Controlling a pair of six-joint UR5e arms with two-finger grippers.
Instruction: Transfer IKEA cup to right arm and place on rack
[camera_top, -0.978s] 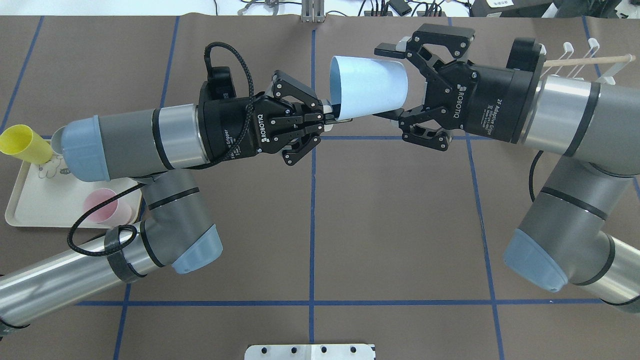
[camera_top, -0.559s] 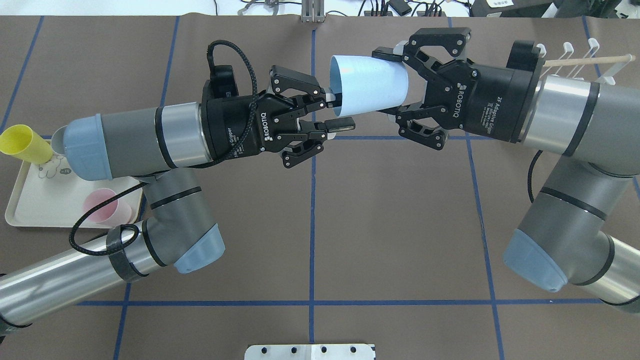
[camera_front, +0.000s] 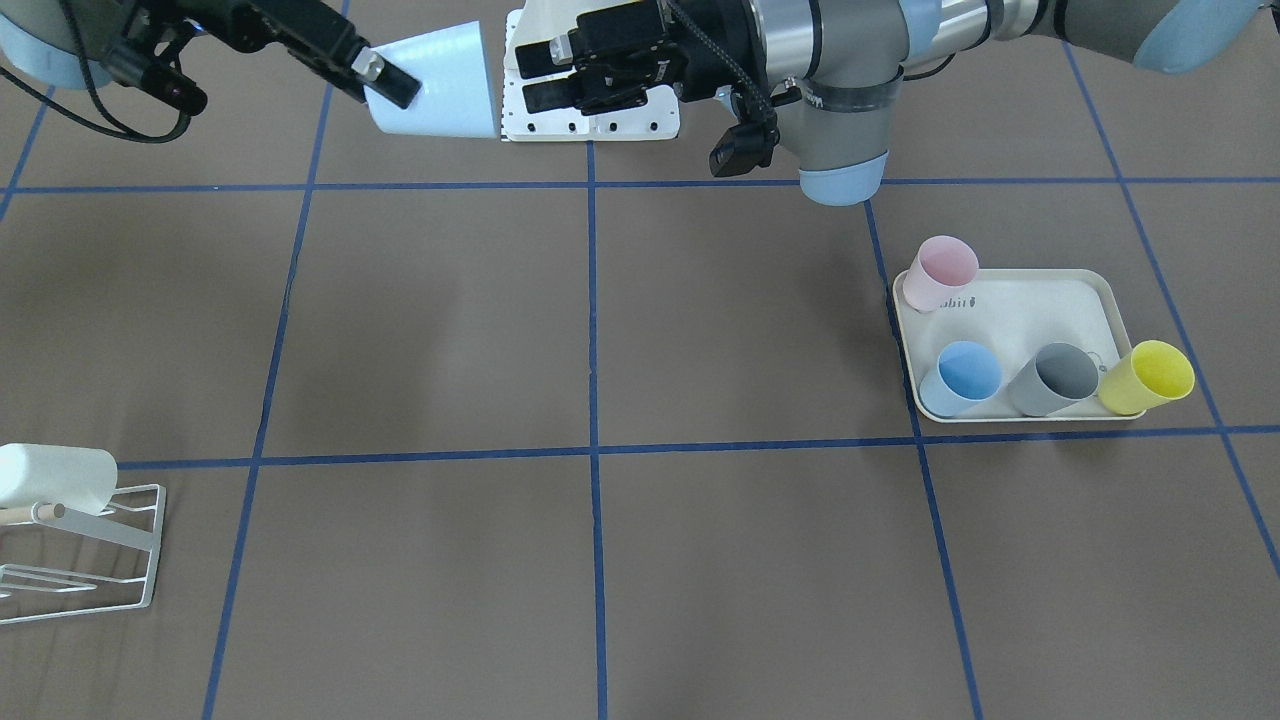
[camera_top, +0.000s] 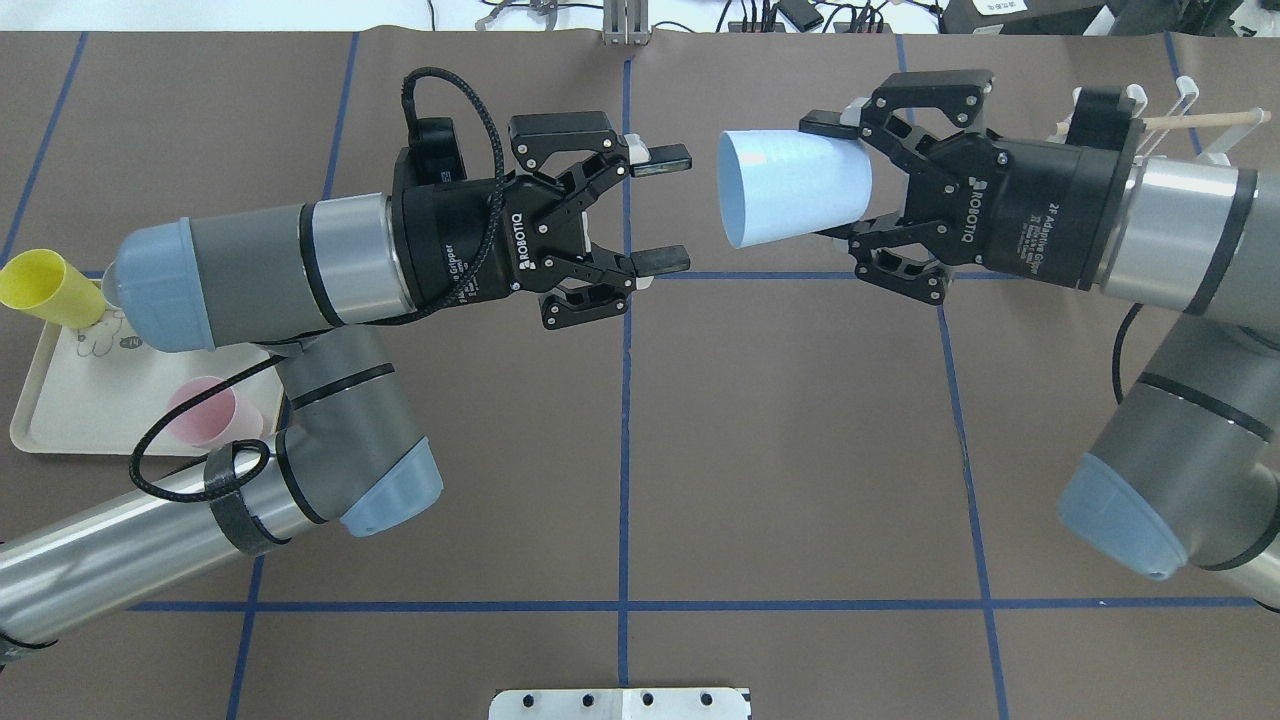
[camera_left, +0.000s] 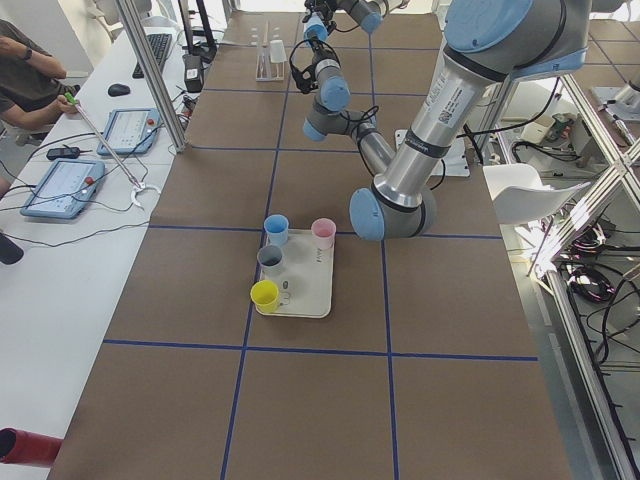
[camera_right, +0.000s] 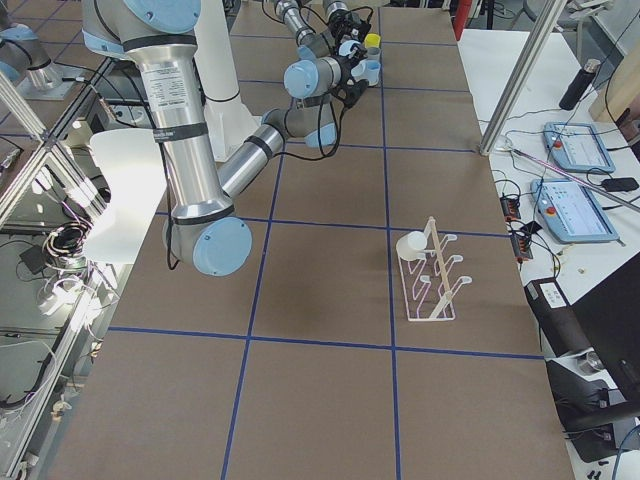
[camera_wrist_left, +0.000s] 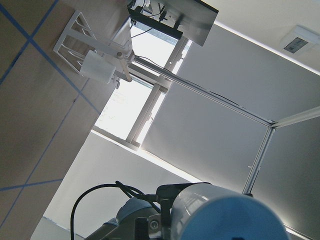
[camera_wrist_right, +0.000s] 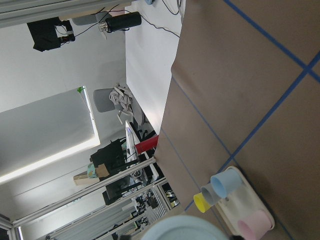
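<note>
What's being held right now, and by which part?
Right gripper holds the pale blue cup by its sides near the base; left gripper is open, empty.

Six cups, one tray (camera_front: 1040, 300), one rack (camera_front: 85, 560), two arms.
Four cups are counted at the tray: one pink cup (camera_front: 940, 272), one blue cup (camera_front: 962, 378), one grey cup (camera_front: 1058, 378), one yellow cup (camera_front: 1150, 378). Away from the tray, one pale blue cup (camera_front: 440, 82) is held in the right gripper (camera_top: 838, 178) and one white cup (camera_front: 55, 477) is borne on the rack. A left arm (camera_top: 250, 270) and a right arm (camera_top: 1190, 230) are counted.
</note>
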